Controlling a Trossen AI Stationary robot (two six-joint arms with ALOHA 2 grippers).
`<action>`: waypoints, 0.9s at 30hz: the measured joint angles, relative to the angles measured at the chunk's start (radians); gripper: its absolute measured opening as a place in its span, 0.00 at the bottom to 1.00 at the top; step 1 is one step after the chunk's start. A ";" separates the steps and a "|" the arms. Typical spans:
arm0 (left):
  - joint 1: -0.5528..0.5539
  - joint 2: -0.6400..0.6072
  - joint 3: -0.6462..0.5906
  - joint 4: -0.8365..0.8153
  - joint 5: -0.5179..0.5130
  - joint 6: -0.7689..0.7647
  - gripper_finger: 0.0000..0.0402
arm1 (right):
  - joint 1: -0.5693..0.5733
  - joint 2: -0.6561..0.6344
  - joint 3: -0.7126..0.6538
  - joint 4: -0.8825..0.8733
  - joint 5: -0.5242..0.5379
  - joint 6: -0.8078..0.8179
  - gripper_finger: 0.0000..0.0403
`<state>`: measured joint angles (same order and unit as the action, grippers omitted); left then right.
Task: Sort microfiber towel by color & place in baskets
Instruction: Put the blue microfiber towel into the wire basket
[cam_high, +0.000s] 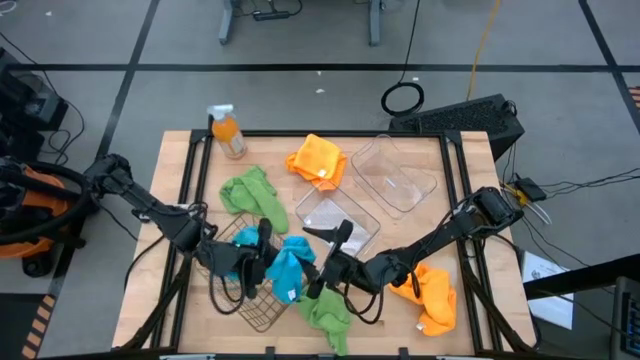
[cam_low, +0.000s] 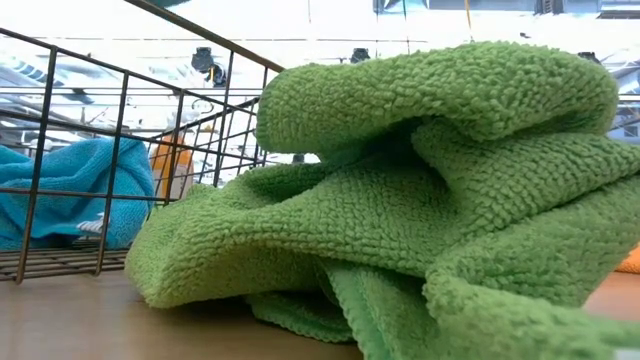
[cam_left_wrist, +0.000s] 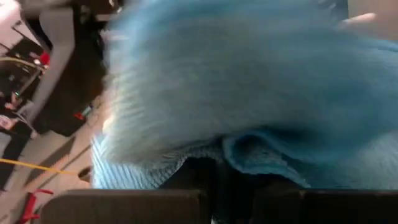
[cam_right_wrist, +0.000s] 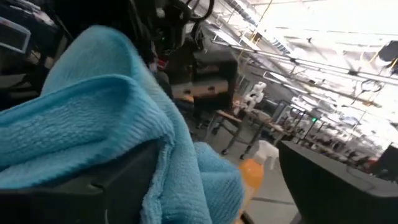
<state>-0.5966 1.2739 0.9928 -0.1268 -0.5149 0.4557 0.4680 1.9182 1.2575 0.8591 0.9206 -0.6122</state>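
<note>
Our right hand (cam_high: 318, 272) stands with its fingers spread wide beside a blue towel (cam_high: 287, 268) that is held up above the wire basket (cam_high: 262, 312); in the right wrist view that blue cloth lies against one finger, so we judge it just let go, though we cannot tell whether it is fully free. Our left hand (cam_high: 243, 260) is clamped down narrow on the same blue towel (cam_high: 244, 238), which fills the left wrist view and hangs over the basket's right side.

Outward from the hands, a green towel (cam_high: 327, 312) lies crumpled on the tabletop (cam_high: 190, 180) just beside the basket, at the near edge. The second green towel (cam_high: 252, 195) rests farther back, near the orange spray bottle (cam_high: 228, 130). One orange towel (cam_high: 318, 160) sits at the far middle of the tabletop, next to a clear tub (cam_high: 395, 175); the other orange towel (cam_high: 428, 292) lies under the right arm, near the right edge. A second clear tub (cam_high: 338, 220) stands between the wire basket and the first tub.

By our reckoning the task is early. The blues are at the wire basket, one lying inside and the other still held in the air. Both tubs look bare, and the greens and oranges remain to be gathered, one colour to each tub.
</note>
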 joint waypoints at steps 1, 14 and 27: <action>-0.009 0.000 0.000 0.002 -0.007 0.011 0.06 | 0.000 0.000 0.000 -0.010 -0.012 0.016 0.79; -0.030 -0.002 0.000 0.011 -0.055 0.097 0.06 | -0.001 0.001 -0.003 -0.020 -0.100 0.052 0.76; -0.023 -0.016 0.013 0.200 -0.153 0.281 0.06 | 0.045 0.016 -0.010 0.010 -0.130 -0.018 0.76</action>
<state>-0.6193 1.2579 1.0054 0.0729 -0.6677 0.7370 0.5133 1.9343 1.2475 0.8690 0.7906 -0.6301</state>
